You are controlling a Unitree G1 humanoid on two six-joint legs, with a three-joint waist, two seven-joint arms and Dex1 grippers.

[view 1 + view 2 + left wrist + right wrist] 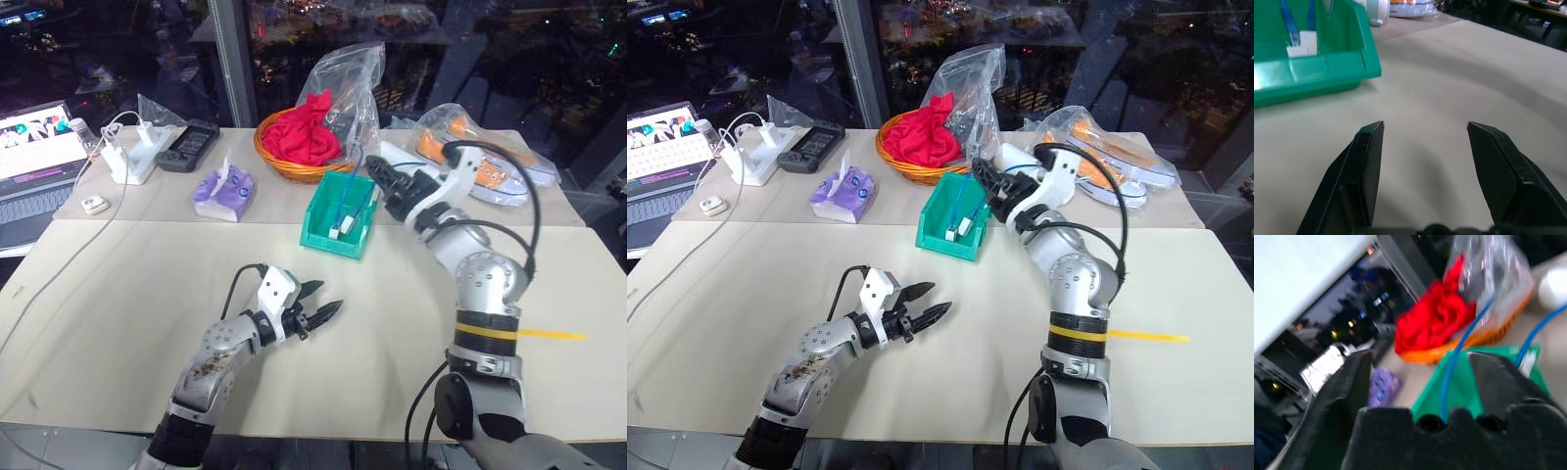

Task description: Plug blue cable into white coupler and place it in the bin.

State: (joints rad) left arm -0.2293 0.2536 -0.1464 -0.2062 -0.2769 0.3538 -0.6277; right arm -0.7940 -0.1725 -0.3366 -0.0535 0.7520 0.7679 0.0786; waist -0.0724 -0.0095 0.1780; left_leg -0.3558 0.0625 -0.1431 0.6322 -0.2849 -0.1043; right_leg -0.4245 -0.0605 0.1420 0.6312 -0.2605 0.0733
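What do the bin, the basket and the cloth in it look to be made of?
Bin: probably moulded plastic, teal-green and smooth, with glossy highlights on its front lip in the left wrist view. Basket: woven wicker or similar fibre, going by its orange-brown ribbed rim. Cloth: soft red fabric, matte and crumpled into folds.

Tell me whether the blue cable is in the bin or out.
In. The blue cable and its white coupler lie inside the bin; the cable's far end trails over the back rim.
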